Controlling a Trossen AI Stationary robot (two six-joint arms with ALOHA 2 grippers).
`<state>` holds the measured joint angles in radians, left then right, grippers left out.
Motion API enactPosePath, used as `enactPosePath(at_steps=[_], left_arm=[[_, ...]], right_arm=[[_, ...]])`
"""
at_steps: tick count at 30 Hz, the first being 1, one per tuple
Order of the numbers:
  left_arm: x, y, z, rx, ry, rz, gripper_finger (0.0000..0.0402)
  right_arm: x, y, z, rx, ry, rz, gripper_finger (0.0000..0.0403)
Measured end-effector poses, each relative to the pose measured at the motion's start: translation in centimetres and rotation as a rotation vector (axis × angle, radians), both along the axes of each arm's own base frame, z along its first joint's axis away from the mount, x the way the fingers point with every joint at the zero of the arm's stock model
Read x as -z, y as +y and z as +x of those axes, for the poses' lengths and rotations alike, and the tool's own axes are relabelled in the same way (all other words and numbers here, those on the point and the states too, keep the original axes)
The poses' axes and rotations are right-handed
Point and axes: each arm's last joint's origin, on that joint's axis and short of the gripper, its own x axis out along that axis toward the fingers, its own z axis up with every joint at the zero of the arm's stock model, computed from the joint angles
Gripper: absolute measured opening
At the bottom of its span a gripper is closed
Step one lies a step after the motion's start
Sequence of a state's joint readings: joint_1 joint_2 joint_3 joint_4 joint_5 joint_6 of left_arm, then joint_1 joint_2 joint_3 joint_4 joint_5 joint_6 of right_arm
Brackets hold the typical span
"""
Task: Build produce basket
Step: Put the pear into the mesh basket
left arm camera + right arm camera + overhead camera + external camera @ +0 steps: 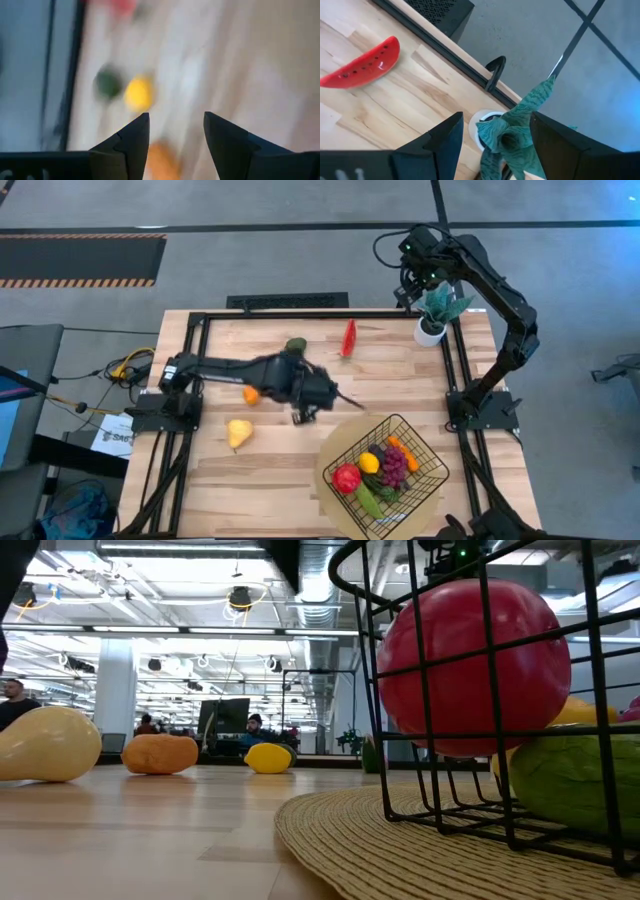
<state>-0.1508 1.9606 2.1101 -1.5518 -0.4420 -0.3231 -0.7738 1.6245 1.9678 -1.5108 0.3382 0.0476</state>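
Observation:
The black wire basket (pixel 420 442) stands on a round tan mat at the near right. It holds a red apple (pixel 346 477), a lemon (pixel 370 463), purple grapes (pixel 394 466), a carrot (pixel 402 448) and a cucumber (pixel 368 500). A pear (pixel 238 432), an orange (pixel 250 394), a green fruit (pixel 295 345) and a watermelon slice (pixel 349 337) lie on the table. My left gripper (pixel 175 120) hangs open over the table's middle, holding nothing. My right gripper (pixel 497 120) is open at the far right, its fingers on either side of a potted plant's leaves (pixel 512 132).
The low view shows another lemon (pixel 268 757) on the table beyond the orange (pixel 160 753) and pear (pixel 45 745). The white plant pot (pixel 430 332) stands at the far right corner. A black frame (pixel 200 330) runs along the table's edges. Bare wood lies at the near left.

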Motion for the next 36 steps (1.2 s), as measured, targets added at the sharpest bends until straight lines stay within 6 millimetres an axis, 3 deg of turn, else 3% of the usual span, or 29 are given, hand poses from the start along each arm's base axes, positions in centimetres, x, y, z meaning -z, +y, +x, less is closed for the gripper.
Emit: enactPosePath(at_steps=[7,12,16,22,27,31,36], left_arm=[[2.0,4.2,-1.0,-0.199,0.069,-0.005,0.0174],[5.9,6.8,-2.4,-0.361,0.207,-0.069,0.0174],[8.5,6.9,-5.0,-0.492,0.309,-0.179,0.0174],[9.3,3.4,-10.0,-0.715,0.353,-0.332,0.0174],[7.8,-0.6,-13.7,-0.988,0.240,-0.386,0.0174],[6.7,-3.8,-15.6,-1.189,0.110,-0.398,0.0174],[6.9,-7.3,-17.1,-1.339,0.042,-0.366,0.0174]], right_arm=[[-0.1,0.0,0.3,-0.081,0.025,-0.022,0.0248],[-0.3,-0.2,0.8,-0.135,0.013,-0.066,0.0248],[-0.6,-0.3,1.2,-0.168,0.003,-0.102,0.0248],[-0.9,-0.7,1.5,-0.190,-0.026,-0.154,0.0248],[-1.2,-1.0,1.8,-0.190,-0.058,-0.193,0.0248],[-1.3,-1.1,1.9,-0.179,-0.078,-0.206,0.0248],[-1.3,-1.0,2.0,-0.140,-0.114,-0.203,0.0248]])
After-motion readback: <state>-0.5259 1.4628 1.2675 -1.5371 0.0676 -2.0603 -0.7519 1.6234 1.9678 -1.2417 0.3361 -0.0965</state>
